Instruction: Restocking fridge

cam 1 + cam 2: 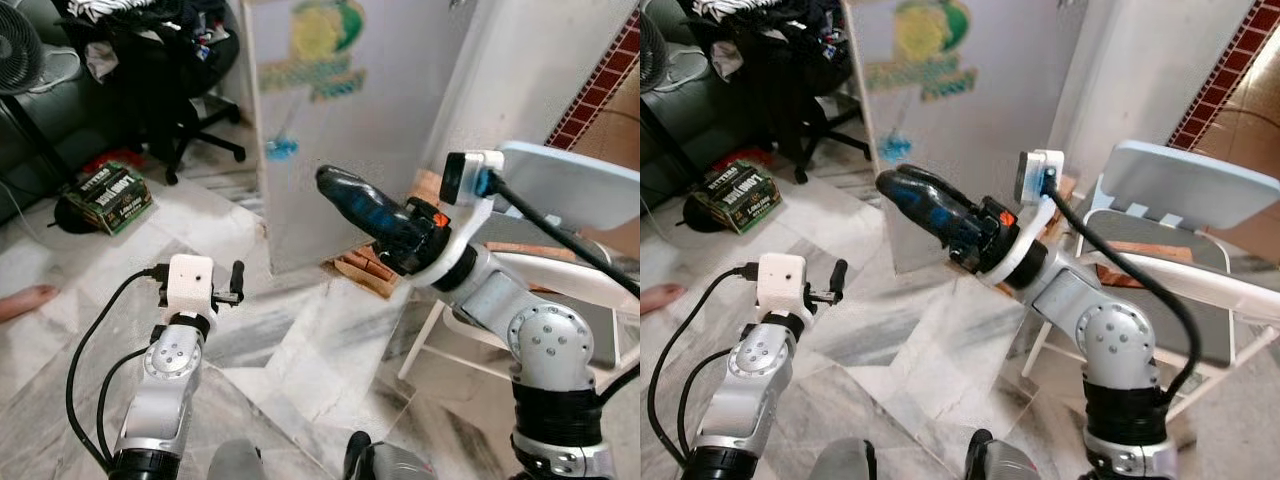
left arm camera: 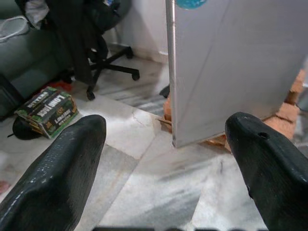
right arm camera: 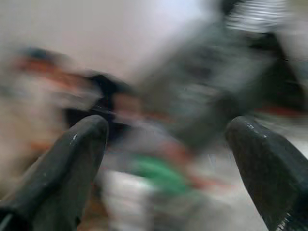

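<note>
The fridge stands ahead with its silver door open, yellow and blue stickers on the front. My right gripper is raised in front of the door's lower part, pointing left. Its wrist view is blurred, but it shows the right gripper open with nothing between the fingers. My left gripper is held low over the marble floor, short of the fridge. In its wrist view the left gripper is open and empty, facing the door's bottom corner. No item to stock is in view.
A white folding chair stands close on the right, behind my right arm. Bricks prop up the fridge's base. At the left are an office chair piled with clothes, a green box, a fan and a person's foot.
</note>
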You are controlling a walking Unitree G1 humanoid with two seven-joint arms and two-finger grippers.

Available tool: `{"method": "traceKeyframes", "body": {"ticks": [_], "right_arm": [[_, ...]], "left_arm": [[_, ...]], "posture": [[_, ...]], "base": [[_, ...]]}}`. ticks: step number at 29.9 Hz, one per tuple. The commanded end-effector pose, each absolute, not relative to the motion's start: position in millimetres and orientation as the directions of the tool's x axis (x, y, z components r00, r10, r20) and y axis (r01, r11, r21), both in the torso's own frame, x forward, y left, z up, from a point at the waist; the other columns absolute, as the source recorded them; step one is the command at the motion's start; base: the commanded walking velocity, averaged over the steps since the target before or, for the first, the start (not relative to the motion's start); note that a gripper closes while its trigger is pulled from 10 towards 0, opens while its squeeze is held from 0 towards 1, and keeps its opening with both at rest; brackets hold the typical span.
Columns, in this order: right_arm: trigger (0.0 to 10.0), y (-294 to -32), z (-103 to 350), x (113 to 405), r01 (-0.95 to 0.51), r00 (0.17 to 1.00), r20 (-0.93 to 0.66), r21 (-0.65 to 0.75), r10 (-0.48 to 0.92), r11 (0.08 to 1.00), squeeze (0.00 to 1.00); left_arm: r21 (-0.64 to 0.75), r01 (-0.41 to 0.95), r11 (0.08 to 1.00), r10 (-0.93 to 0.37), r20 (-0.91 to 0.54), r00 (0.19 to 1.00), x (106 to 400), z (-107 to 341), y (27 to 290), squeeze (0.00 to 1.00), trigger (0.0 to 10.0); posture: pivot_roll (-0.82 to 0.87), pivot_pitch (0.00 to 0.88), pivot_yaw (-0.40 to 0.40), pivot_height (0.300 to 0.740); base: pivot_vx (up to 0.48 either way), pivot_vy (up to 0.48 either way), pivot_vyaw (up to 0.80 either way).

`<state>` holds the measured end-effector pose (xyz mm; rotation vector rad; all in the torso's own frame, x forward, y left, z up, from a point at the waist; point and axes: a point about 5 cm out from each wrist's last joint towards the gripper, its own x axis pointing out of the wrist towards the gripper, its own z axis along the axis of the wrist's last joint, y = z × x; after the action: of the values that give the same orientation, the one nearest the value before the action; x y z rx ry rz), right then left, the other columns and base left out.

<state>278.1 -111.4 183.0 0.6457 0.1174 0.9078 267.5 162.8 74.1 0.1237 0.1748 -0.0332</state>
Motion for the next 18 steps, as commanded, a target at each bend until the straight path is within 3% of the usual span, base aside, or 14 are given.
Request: {"method": "traceKeyframes", "body": {"ticks": [1, 5, 18], "right_arm": [[10.0, -118.8, 157.9, 287.4, -0.581, 0.756, 0.018, 0.479, 0.655, 0.658, 0.00], [10.0, -135.3, 132.3, 292.6, -0.446, 0.863, -0.068, 0.360, 0.500, 0.819, 0.00], [10.0, -152.0, 108.7, 288.8, -0.234, 0.966, -0.069, 0.176, 0.250, 0.956, 0.00]], "left_arm": [[0.120, 0.018, 0.993, 0.004, -0.177, 0.984, 266.2, 72.8, 165.8, 0.00, 10.0], [0.108, 0.028, 0.994, -0.007, -0.190, 0.982, 262.1, 69.8, 163.8, 0.00, 10.0], [0.099, 0.036, 0.994, -0.017, -0.183, 0.983, 255.6, 69.4, 165.0, 0.00, 10.0]], "posture": [[0.13, 0.067, -0.002, 0.740], [0.13, 0.071, -0.007, 0.740], [0.13, 0.073, -0.002, 0.740]], "base": [[0.000, 0.000, 0.00], [0.000, 0.067, 0.00], [0.000, 0.480, 0.00]]}}
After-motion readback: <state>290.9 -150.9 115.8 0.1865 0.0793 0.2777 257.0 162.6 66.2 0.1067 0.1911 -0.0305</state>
